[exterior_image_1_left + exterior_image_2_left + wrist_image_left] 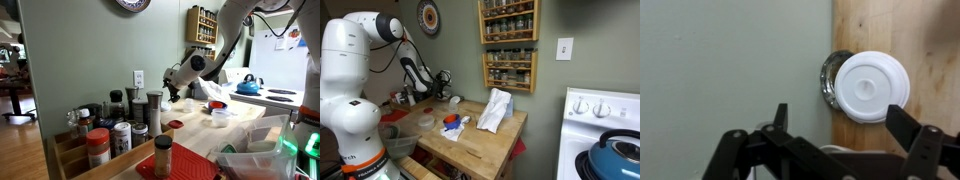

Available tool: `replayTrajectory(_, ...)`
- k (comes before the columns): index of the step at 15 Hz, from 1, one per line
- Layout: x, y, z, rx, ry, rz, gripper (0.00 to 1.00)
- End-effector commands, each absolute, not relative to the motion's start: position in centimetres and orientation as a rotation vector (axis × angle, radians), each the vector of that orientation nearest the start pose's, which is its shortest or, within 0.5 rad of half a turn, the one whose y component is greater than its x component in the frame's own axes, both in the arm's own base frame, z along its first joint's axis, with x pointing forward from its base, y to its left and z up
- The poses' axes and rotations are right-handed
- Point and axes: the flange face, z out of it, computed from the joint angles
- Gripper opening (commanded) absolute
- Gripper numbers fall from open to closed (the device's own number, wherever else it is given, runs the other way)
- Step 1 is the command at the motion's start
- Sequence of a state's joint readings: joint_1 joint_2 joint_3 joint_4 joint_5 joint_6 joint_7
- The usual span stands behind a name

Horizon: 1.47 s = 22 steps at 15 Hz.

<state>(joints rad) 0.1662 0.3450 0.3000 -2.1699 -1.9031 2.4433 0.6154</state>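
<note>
In the wrist view my gripper is open, its two black fingers spread wide and empty. Just beyond the fingers a round white lid sits on a shiny glass jar on the wooden counter, close to the grey-green wall. In both exterior views the gripper hangs at the far back corner of the wooden counter near the wall, above the jars there.
Several spice jars and grinders crowd the near end of the counter. A white cloth and a blue-and-red item lie on the wood. A wall spice rack, a stove with a blue kettle and a wall clock stand around.
</note>
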Motion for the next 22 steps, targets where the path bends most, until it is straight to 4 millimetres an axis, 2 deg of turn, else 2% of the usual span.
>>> replayTrajectory(1, 50.1, 25.1, 23.7, 1.667, 1.481, 0.628, 1.00)
replayTrajectory(5, 50.0, 25.0, 23.6, 1.677, 1.478, 0.619, 1.00)
replayTrajectory(15, 53.8, 25.3, 22.9, 2.296, 1.066, 0.423, 1.00)
replayTrajectory(22, 56.9, 24.1, 22.7, 2.609, 0.623, 0.358, 1.00)
